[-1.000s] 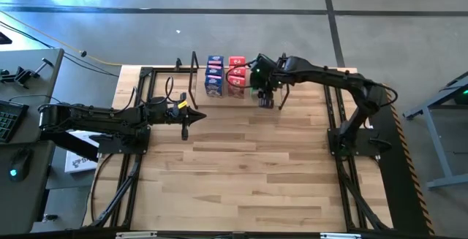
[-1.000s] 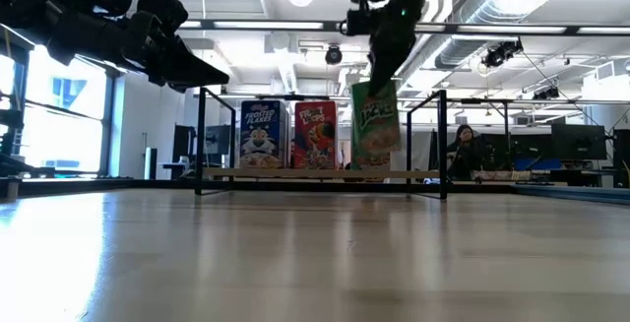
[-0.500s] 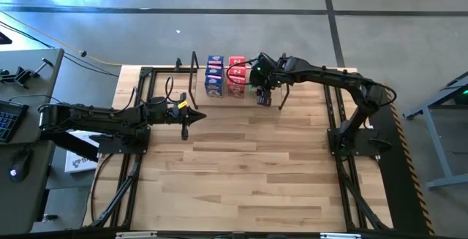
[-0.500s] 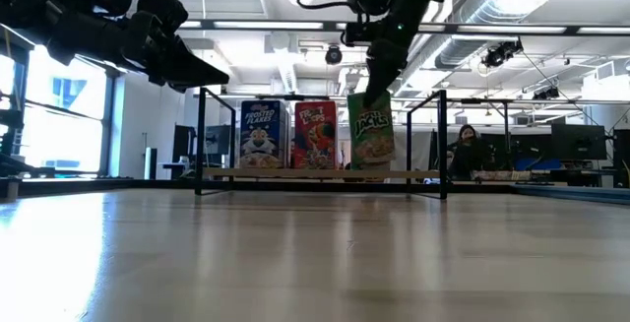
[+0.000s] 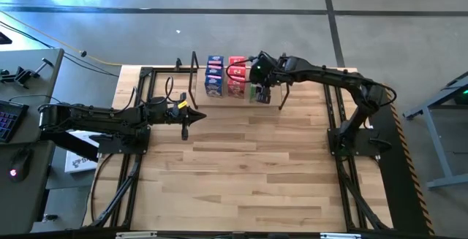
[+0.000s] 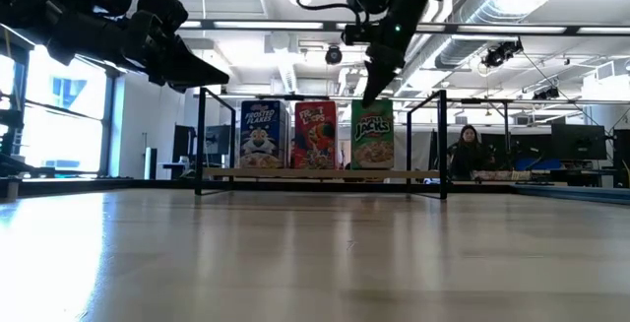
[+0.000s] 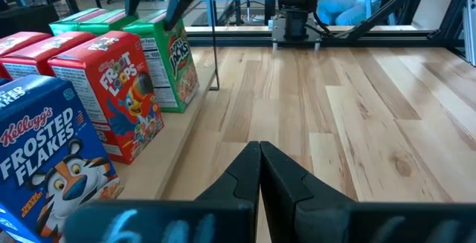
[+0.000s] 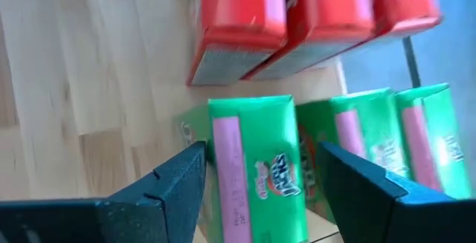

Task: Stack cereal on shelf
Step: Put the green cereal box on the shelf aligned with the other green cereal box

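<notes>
Three rows of cereal boxes stand upright on the wooden shelf [image 6: 325,173] at the table's far edge: blue [image 5: 214,76], red [image 5: 236,76] and green. The front green box [image 6: 372,137] rests on its base next to the front red box [image 6: 315,135]. My right gripper [image 8: 260,170] is open just above this green box [image 8: 253,161], one finger on either side of its top, pointing down. My left gripper [image 7: 260,161] is shut and empty, hovering over the table's left half [image 5: 197,114] and pointing toward the right edge.
The shelf's black wire end frames [image 5: 194,69] [image 5: 282,85] stand on either side of the boxes. Bare plank tabletop [image 5: 248,173] stretches toward the near edge. A person [image 6: 467,151] sits in the room behind the shelf.
My right gripper has carried the green box toward the table's far-left and down onto the shelf beside the red row. The box hung tilted and clear of the shelf before; it now stands upright on the board, with the fingers just above its top.
</notes>
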Controlling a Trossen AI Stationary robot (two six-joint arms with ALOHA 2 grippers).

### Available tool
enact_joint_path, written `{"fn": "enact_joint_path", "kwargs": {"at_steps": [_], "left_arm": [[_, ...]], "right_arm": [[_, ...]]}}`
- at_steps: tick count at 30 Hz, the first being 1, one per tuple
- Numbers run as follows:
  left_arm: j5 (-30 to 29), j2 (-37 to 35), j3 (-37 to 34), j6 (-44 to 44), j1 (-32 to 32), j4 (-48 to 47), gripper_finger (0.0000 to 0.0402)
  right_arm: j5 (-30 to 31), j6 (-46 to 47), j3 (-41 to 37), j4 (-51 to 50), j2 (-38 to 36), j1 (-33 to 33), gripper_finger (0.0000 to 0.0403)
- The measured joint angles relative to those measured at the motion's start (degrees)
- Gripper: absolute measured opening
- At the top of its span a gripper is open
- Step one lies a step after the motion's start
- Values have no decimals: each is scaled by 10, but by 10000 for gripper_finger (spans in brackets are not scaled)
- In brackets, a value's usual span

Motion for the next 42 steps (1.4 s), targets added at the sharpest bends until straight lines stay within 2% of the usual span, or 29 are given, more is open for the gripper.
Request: {"fn": "enact_joint_path", "kwargs": {"at_steps": [9, 13, 16, 21, 28, 30, 34, 42], "left_arm": [[0, 0, 0, 0, 0, 0, 1], [0, 0, 0, 0, 0, -2, 1], [0, 0, 0, 3, 0, -4, 1], [0, 0, 0, 3, 0, -5, 1], [0, 0, 0, 2, 0, -5, 0], [0, 0, 0, 0, 0, -5, 0], [0, 0, 0, 0, 0, -5, 1], [0, 0, 0, 0, 0, 0, 0]], "right_arm": [[4, 5, 77, -32, 0, 28, 232], [-11, 87, 126, -117, -1, 47, 228], [-5, 145, 123, -164, -6, 68, 209], [46, 207, 52, -132, -27, 124, 133], [94, 294, -140, 77, -34, 174, 13], [101, 309, -191, 159, -33, 175, 6], [107, 317, -260, 257, -33, 153, 14], [102, 301, -305, 329, -33, 104, 2]]}}
